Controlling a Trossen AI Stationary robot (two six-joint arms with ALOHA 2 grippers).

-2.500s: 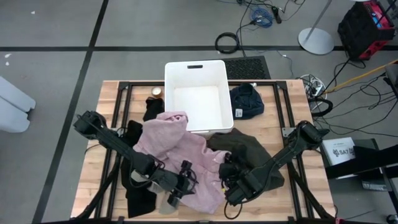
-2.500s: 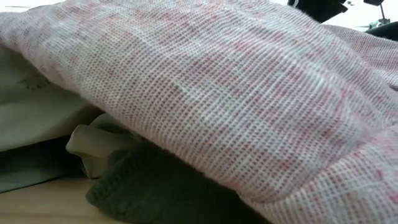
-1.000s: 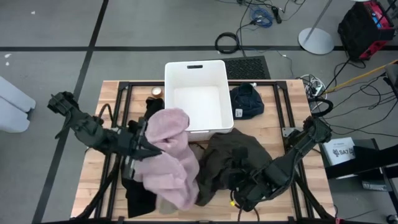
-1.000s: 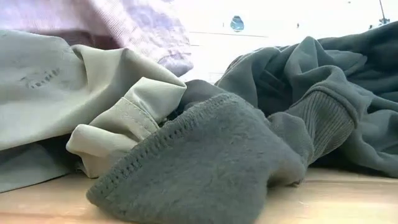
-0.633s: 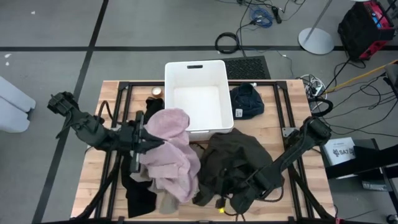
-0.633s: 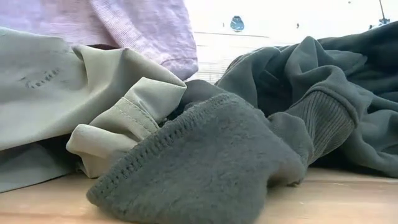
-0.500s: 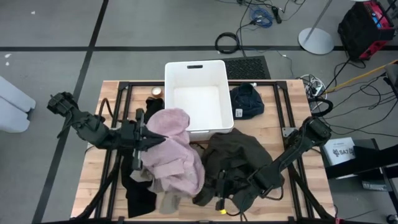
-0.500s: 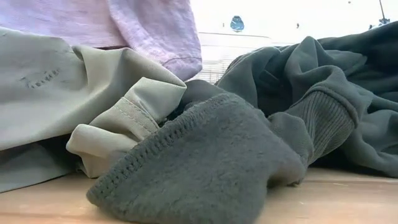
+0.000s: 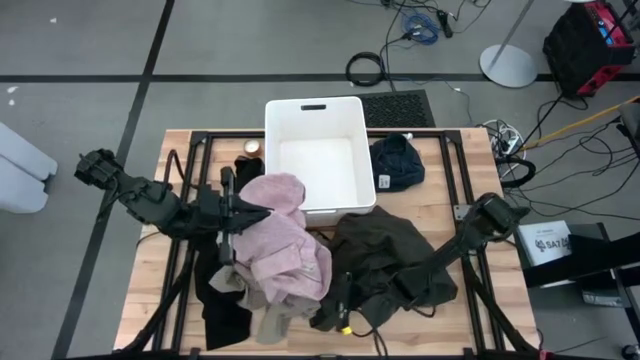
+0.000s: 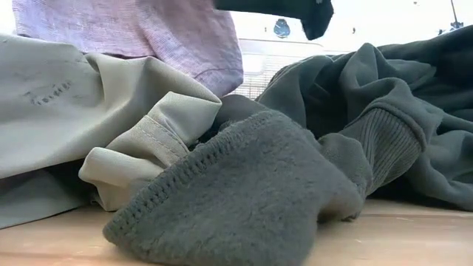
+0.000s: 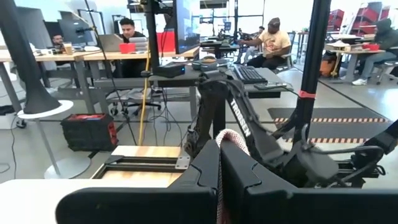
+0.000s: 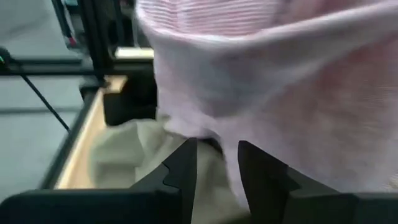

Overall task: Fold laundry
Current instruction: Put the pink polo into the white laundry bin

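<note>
Two grippers: mine
Left gripper [image 9: 252, 211]: I see it clamped on the pink garment [image 9: 283, 252], lifted mid-table
Right gripper [image 12: 214, 163]: narrowly parted beneath the pink hem, over the beige garment [image 12: 121, 155]
Olive garment [image 9: 390, 250]: heaped right of the pink one

Overhead, table-level, two wrist views.

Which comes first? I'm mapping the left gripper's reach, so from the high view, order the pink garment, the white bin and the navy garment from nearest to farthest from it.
From the left gripper:
1. Pink garment, pinched in its fingers, mid-table.
2. White bin, just beyond, at the table's far edge.
3. Navy garment, past the bin on the right arm's side.
</note>
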